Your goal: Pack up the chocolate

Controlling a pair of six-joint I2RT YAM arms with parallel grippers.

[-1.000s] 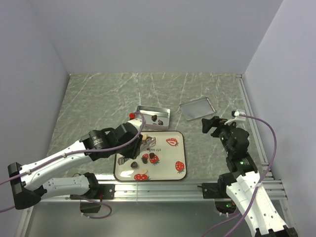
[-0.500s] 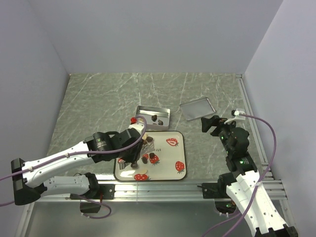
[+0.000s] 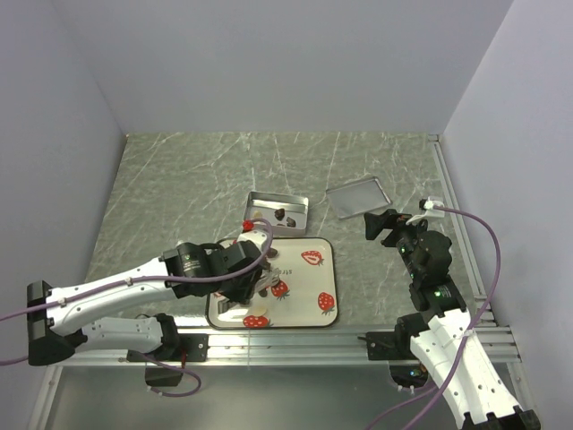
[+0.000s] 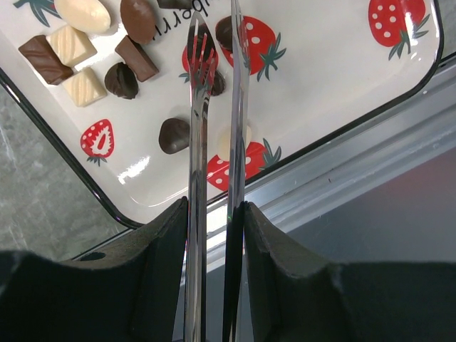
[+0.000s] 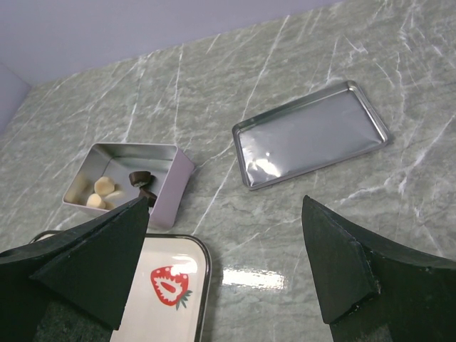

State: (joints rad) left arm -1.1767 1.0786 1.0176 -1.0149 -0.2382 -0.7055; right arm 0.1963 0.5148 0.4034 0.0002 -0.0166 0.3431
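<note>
My left tool is clenched on a pair of thin, shiny metal tongs, one blade against each finger. The blades reach out over the white rounded-square tray with red strawberry prints and a black rim. One blade ends in small fork-like teeth, and both tips sit above a printed strawberry, close to a dark piece. I cannot tell whether anything is pinched between them.

The chocolate lies mostly loose on that tray. Brown and cream blocks and rounded pieces cluster at one corner, and a few dark and pale ones lie nearer the blades. More pieces, cream and dark, sit inside the small open silver metal tin, which stands on the green marbled tabletop just beyond the tray's far edge.

My right tool is released, its fingers spread wide and holding nothing. It hangs above the tabletop on the right side. The flat silver rectangular lid lies ahead of it, apart from the tin.
</note>
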